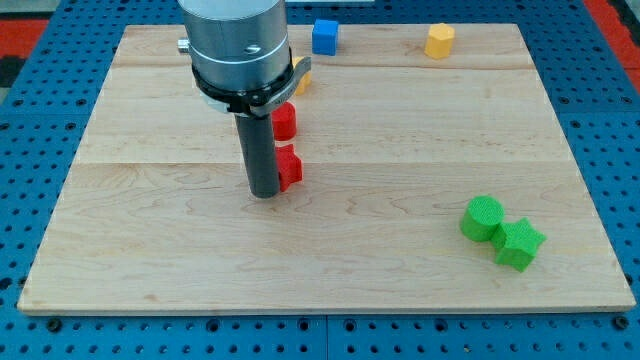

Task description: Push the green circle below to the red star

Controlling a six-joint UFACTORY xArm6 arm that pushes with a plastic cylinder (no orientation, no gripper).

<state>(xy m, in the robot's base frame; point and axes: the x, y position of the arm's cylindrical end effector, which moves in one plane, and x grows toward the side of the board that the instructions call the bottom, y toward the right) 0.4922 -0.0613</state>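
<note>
There was a smooth flat top on the green circle [484,217], a short round block with a bright, evenly coloured side wall. It stood near the view's bottom right of the pale wooden worktop [400,120], touching a green star-shaped block [520,244] just to its lower right. My tip [266,193] sat well apart from it, left of centre, at the end of the dark rod. There was no claw on the rod, so nothing stood apart or together. A red block [290,168], its shape partly hidden by the rod, touched the tip on the view's right. A second red block [284,121] lay just above that one. An orange-yellow block [302,80] peeked out beside the arm's grey housing. A blue cube [324,36] and a yellow block [439,40] rested near the view's top edge.
</note>
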